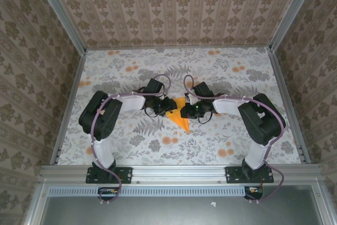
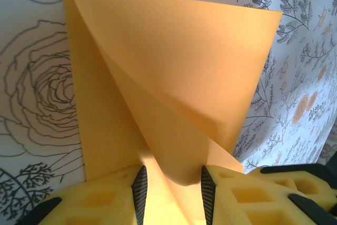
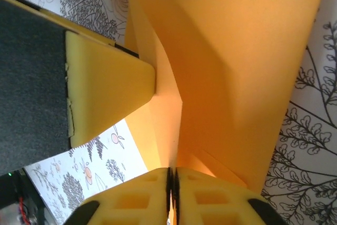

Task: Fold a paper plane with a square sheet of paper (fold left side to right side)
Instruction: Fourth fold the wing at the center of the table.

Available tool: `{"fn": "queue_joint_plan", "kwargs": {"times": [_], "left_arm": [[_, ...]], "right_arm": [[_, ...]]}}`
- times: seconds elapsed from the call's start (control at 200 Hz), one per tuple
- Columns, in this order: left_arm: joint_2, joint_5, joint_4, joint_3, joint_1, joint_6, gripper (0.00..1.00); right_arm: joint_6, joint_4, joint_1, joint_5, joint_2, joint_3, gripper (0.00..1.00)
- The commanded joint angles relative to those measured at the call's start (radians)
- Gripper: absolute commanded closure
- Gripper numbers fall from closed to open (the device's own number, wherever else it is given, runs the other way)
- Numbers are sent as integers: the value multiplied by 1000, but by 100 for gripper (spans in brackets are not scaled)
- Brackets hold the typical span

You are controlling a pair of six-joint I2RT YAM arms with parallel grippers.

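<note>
Paper — one square sheet of paper (image 1: pixel 180 115), thin, orange, partly folded to a point. Lies mid-table on the flowered cloth (image 1: pixel 221 77), between both grippers. Judged very light, limp, easily creased or torn; likely slides on cloth. Best taken at a free edge or corner, pinched flat.
Right gripper (image 3: pixel 172 183): clenched tight, apparently nipping a raised fold of the sheet.
Left gripper (image 2: pixel 172 188): parted, curled flap rising loosely between the fingers — not clamped.
Count: one sheet, two grippers, one cloth.
</note>
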Motion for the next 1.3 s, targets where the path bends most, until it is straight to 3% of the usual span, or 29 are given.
{"fn": "queue_joint_plan", "kwargs": {"times": [0.0, 0.39, 1.295], "left_arm": [[9, -27, -54, 5, -1, -7, 64], [5, -26, -59, 3, -1, -1, 63], [10, -20, -66, 16, 1, 7, 62]], "right_arm": [[-2, -16, 3, 3, 7, 27, 95], [-37, -113, 1, 133, -7, 45, 98], [-62, -178, 1, 183, 49, 71, 98]]}}
